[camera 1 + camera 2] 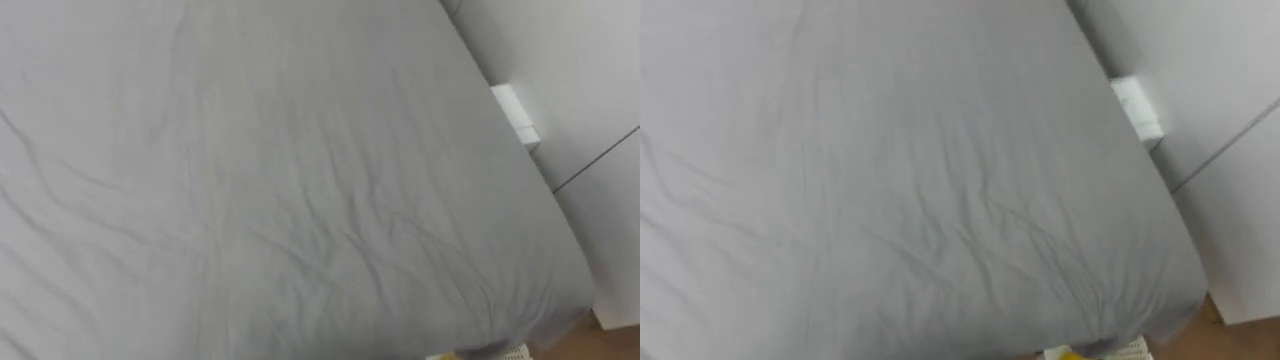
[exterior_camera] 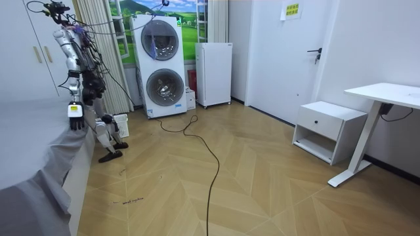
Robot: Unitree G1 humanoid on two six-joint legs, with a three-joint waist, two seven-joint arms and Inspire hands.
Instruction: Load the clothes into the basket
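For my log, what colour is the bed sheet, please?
The bed sheet is plain grey; left eye view.

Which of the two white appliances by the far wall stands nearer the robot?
The tall stacked washer tower with two round doors; it is between the robot and the shorter plain white fridge, which sits farther toward the room view's right.

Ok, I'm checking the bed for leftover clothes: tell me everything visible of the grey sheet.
The grey sheet looks like matte, soft cloth, spread flat over the bed with shallow creases and a faint fold line down its middle. The stretch shown is bare. At lower right it drops over the bed's corner beside a white wardrobe. In the room view it hangs down the bed's side toward the wooden floor, with the robot standing close by that edge.
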